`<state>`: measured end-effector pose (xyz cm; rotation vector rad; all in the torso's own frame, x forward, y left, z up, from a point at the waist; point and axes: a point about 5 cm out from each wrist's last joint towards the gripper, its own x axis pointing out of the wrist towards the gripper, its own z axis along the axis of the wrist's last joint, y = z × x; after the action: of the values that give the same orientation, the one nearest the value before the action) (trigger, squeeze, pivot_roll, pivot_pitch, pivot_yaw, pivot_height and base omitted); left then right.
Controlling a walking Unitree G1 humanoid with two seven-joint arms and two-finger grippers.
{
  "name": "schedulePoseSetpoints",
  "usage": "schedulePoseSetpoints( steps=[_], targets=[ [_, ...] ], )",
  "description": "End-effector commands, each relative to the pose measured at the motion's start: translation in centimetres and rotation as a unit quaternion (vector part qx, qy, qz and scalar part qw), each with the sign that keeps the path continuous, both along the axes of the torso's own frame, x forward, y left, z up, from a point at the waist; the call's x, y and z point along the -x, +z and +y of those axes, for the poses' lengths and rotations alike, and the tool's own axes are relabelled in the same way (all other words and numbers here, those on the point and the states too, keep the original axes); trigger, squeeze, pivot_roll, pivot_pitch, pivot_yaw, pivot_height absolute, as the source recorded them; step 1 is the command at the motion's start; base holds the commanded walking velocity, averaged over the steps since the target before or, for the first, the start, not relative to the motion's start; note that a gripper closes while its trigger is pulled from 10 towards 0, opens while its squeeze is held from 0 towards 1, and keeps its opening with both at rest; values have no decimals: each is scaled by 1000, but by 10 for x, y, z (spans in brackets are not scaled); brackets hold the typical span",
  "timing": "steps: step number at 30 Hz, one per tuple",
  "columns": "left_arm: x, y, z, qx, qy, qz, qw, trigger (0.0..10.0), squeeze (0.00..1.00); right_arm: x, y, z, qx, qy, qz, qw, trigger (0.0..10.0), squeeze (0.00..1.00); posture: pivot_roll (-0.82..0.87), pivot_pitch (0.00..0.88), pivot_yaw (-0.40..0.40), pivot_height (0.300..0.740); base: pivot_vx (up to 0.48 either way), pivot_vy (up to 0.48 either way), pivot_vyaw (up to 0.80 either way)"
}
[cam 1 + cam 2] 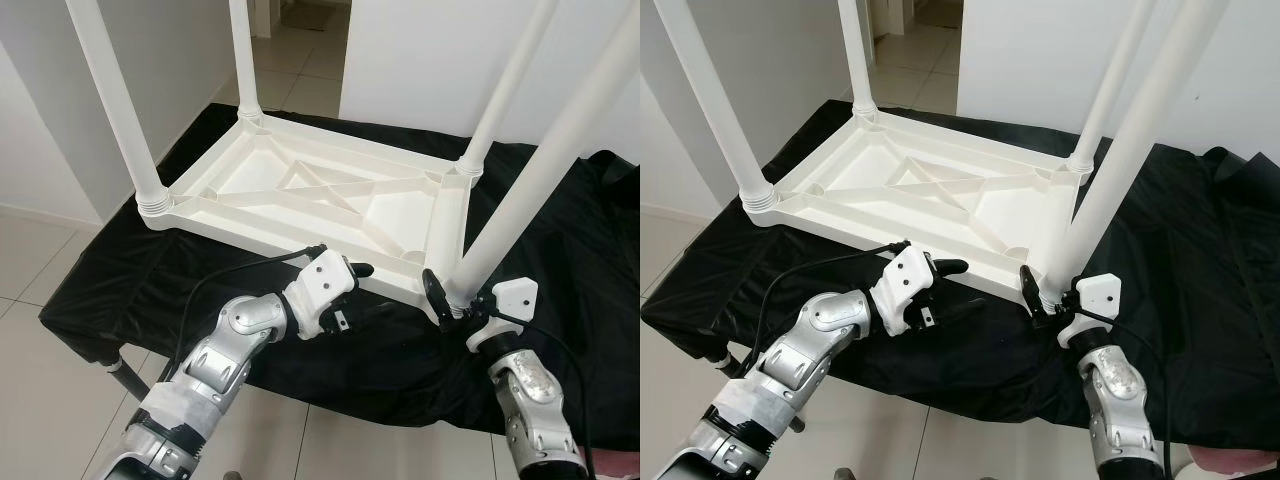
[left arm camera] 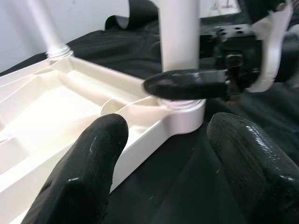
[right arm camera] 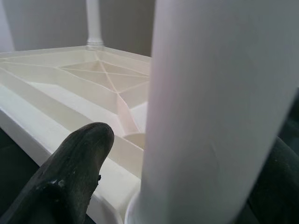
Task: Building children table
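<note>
Room: tiled floor [image 1: 40, 270] at lower left of the head views, white walls [image 1: 440, 60] across the top, an open doorway at top centre.
Surface: black cloth [image 1: 560, 250] draped over a low stand, filling the middle band of the frame.
Table: white plastic top [image 1: 330, 200] lying upside down on the cloth, centre of frame, ribbed underside up, four legs pointing upward.
Near leg: leg [image 1: 545, 150] at the top's near right corner, rising toward the upper right of the frame; its foot sits in the corner socket.
Right gripper: right gripper [image 1: 450, 297] at lower right, fingers open on either side of the foot of that leg, one black finger [image 3: 74, 163] seen standing clear of the tube in the right wrist view.
Left gripper: left gripper [image 1: 350, 290] at lower centre, just beside the top's near edge, fingers spread wide with nothing between them; one finger [image 2: 88, 163] lies near the rim.
Handling: judged light, stiff and hollow; the plastic looks smooth, so it may slip under a loose grip.
Where to hold: low on the leg near the socket for twisting; the rim or a rib for steadying the top.
Risk: long legs give leverage, so a push high up could tip the top.
</note>
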<state>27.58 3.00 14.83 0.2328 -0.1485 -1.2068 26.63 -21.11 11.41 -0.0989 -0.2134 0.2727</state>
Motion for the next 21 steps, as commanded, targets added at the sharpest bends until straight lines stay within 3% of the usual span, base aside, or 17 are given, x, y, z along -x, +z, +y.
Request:
schedulePoseSetpoints(
  steps=[1,7,14,15,18,19,20,21],
  targets=[
    [5,-3,-5,-13,-34,1,999,10000,0,-3,0,-2,2,17,5,1000,10000,0,-75,0,-13,740,0,0,0],
    [15,-5,-19,-17,-69,-1,997,10000,0,-19,5,-7,43,76,22,996,10000,0,-71,0,-15,740,0,0,0],
    [15,-3,-23,-15,-72,-5,997,10000,0,-25,0,-7,64,129,58,988,10000,0,-65,0,-24,740,0,0,0],
    [15,-2,-23,-15,-72,-6,997,10000,0,-25,0,-7,64,135,62,987,8941,0,-60,0,-30,740,0,0,0],
    [15,-1,-23,-14,-72,-8,997,10000,0,-25,-2,-6,73,149,70,984,8745,0,-56,0,-37,740,0,0,0],
    [15,-1,-23,-14,-72,-8,997,10000,0,-25,-3,-7,75,150,71,983,4824,0,-54,0,-40,740,0,0,0],
    [15,-1,-23,-14,-72,-8,997,10000,0,-25,-3,-7,76,150,71,983,4824,0,-54,0,-40,740,0,0,0],
    [15,-1,-23,-14,-71,-9,997,10000,0,-25,-4,-8,75,149,71,983,3804,0,-54,0,-42,740,0,0,0]
  ],
)
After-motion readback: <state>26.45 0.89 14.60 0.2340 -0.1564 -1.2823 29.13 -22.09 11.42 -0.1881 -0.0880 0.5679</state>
